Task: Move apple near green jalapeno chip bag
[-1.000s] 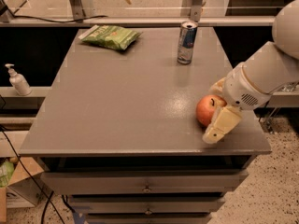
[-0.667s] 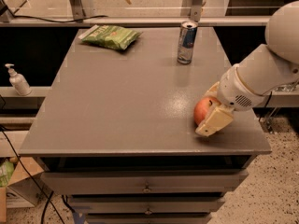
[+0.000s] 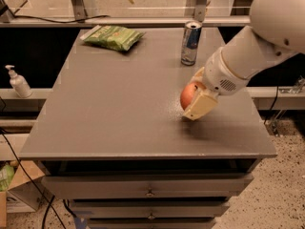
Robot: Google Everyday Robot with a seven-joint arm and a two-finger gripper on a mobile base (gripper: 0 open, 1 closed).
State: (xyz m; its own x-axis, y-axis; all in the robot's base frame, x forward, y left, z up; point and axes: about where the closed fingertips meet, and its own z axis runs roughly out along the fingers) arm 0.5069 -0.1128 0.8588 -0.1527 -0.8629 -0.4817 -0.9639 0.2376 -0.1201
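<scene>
The orange-red apple (image 3: pixel 188 95) is held between the cream fingers (image 3: pixel 202 106) of my gripper (image 3: pixel 194 99), just above the grey table top at its right middle. The gripper is shut on the apple, and the near finger hides the apple's right side. The white arm comes in from the upper right. The green jalapeno chip bag (image 3: pixel 112 36) lies flat at the table's far left corner, well away from the apple.
A blue-and-silver drink can (image 3: pixel 190 43) stands upright at the far right of the grey table (image 3: pixel 109 109), just behind the gripper. A soap pump bottle (image 3: pixel 18 81) stands on a ledge to the left. Drawers sit below the table's front edge.
My gripper has lifted the apple off the table and carried it left and away from the front right corner. The bag and can have not moved.
</scene>
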